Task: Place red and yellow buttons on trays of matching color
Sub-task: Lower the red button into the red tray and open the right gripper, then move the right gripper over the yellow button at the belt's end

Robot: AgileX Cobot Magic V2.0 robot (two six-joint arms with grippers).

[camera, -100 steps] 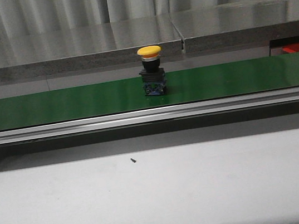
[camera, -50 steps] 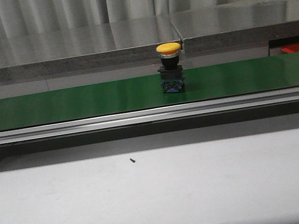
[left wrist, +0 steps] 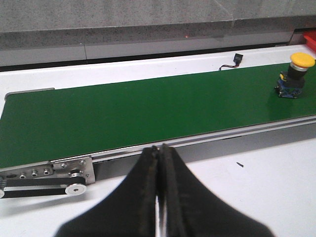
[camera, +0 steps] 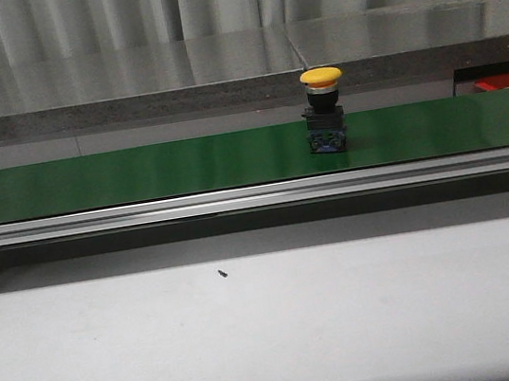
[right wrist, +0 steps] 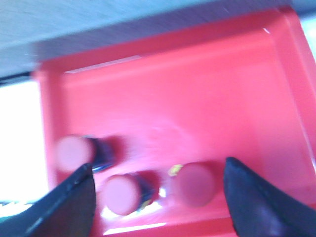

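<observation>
A yellow button [camera: 324,109] with a black and blue base stands upright on the green conveyor belt [camera: 137,173], right of centre; the left wrist view shows this yellow button [left wrist: 295,75] far off along the belt. My left gripper [left wrist: 159,148] is shut with nothing in it, over the white table just in front of the belt's rail. My right gripper [right wrist: 158,177] is open above the red tray [right wrist: 173,89], which holds three red buttons [right wrist: 121,193] [right wrist: 74,153] [right wrist: 195,183]. A sliver of the red tray [camera: 507,82] shows at the far right of the front view. No yellow tray is in view.
A grey metal shelf [camera: 218,71] runs behind the belt. The belt's roller and bracket [left wrist: 74,182] sit at its end near my left gripper. A small black cable connector [left wrist: 236,60] lies beyond the belt. A tiny dark speck [camera: 222,274] lies on the white table.
The yellow button has travelled to the right along the belt, from near the centre to right of centre. Nothing else in the front view moved.
</observation>
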